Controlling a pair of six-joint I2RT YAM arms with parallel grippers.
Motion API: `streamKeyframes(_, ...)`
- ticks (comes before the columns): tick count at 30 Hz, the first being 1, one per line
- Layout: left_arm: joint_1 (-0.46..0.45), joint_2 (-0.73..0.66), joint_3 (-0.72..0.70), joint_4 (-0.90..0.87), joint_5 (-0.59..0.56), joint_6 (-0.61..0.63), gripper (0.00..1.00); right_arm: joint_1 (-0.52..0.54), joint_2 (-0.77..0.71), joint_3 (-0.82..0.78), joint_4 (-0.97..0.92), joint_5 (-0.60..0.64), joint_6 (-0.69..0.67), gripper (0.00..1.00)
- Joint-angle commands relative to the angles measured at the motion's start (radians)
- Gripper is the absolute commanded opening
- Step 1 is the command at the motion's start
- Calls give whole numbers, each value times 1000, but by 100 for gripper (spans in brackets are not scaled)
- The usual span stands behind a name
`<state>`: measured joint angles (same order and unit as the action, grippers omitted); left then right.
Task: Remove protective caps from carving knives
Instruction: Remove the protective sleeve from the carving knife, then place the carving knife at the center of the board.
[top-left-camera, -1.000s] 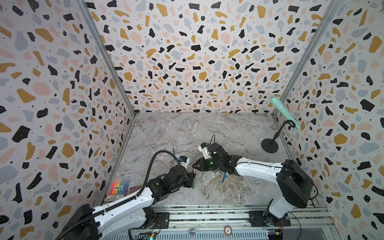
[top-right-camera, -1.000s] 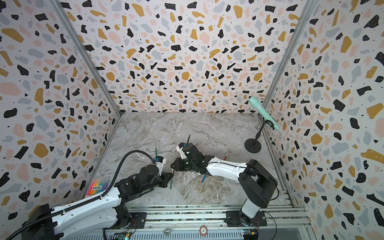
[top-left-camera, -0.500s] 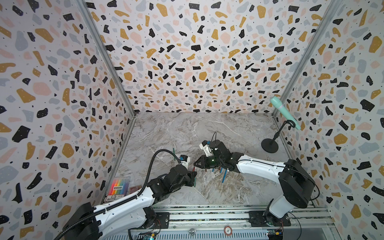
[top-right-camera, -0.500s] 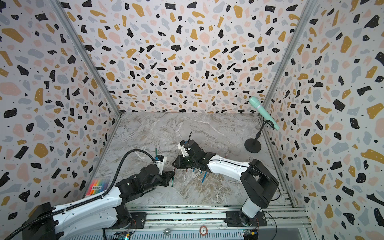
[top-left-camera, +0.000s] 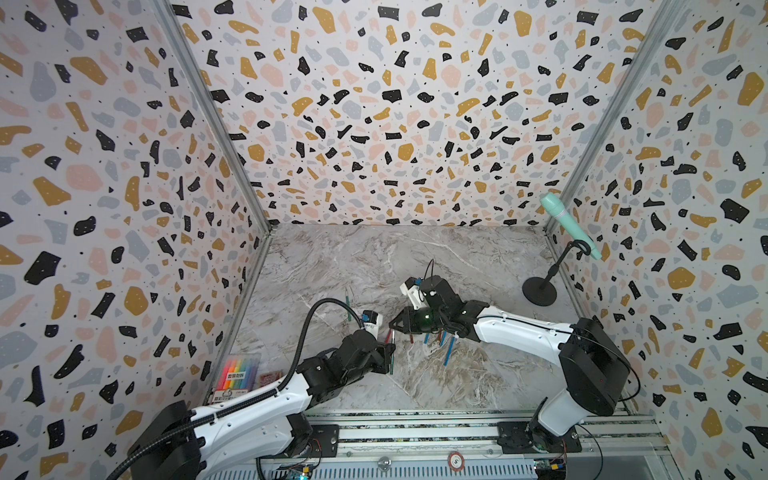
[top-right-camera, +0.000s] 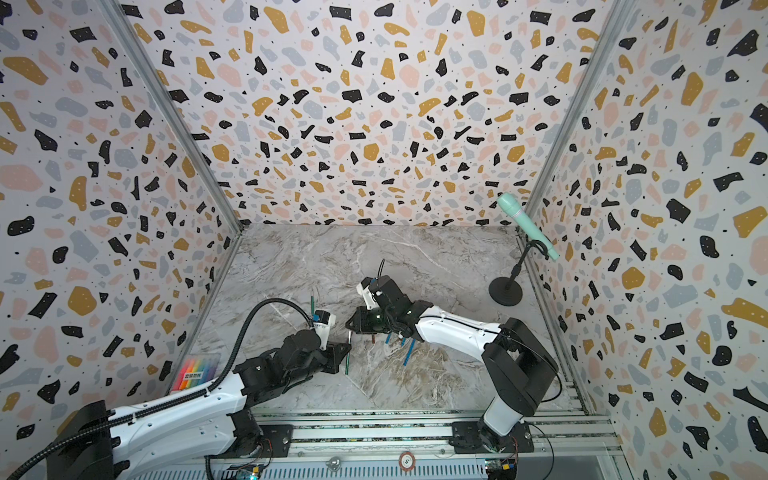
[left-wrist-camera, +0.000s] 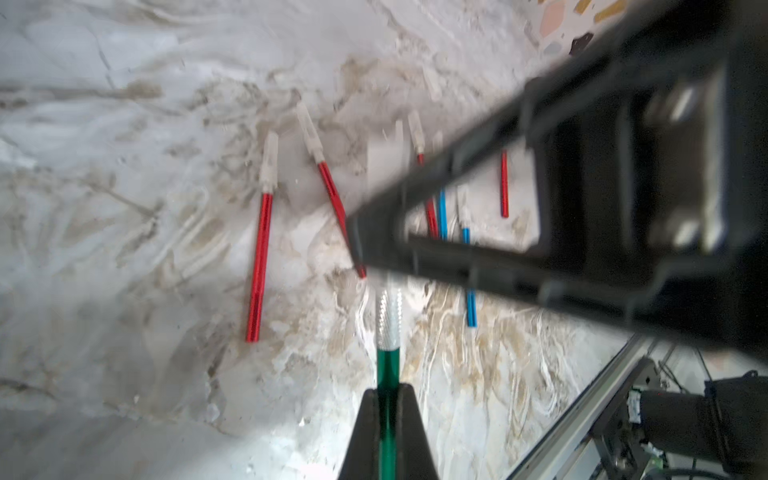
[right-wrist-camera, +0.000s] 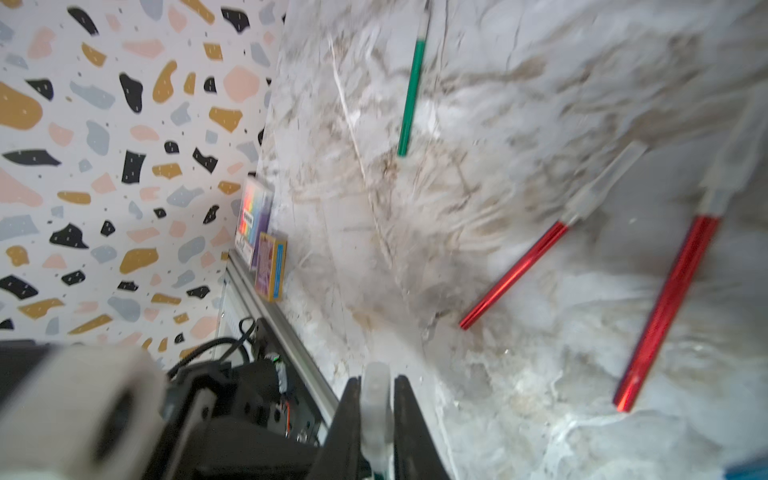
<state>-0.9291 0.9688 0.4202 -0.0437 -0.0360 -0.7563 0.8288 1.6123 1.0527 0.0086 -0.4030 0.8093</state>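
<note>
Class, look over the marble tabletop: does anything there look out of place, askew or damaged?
One lone green knife lies by itself off to the left, well apart from the red knives and blue knives grouped mid-table. Those lie at mixed angles, not lined up. Nothing looks broken or spilled.

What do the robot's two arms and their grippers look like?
The left arm and right arm have white shells with black joints. The left gripper and right gripper are black, with fingers tapering to a wedge, each beside a small white camera housing. A thick black ribbed hose loops over the left arm; thin black wires trail along the right.
</note>
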Motion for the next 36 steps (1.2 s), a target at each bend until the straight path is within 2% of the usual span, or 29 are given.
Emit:
streamKeyframes(1,-23,21,-29,-117,77,-3,0,-39,-50,86,89,83,-26,0)
streamKeyframes(9,-30,10,-22,-129,60,-7,0,-51,-37,119,55,92,-45,0)
streamKeyframes(18,-29,5,22,-157,1,8,0,-78,-109,82,24,112,-73,0)
streamKeyframes(27,-28,54,126,-212,-102,40,0,-126,-234,-13,-9,120,-95,0)
streamKeyframes(36,-5,147,266,-290,-226,74,0,-181,-394,-70,-126,158,-161,0)
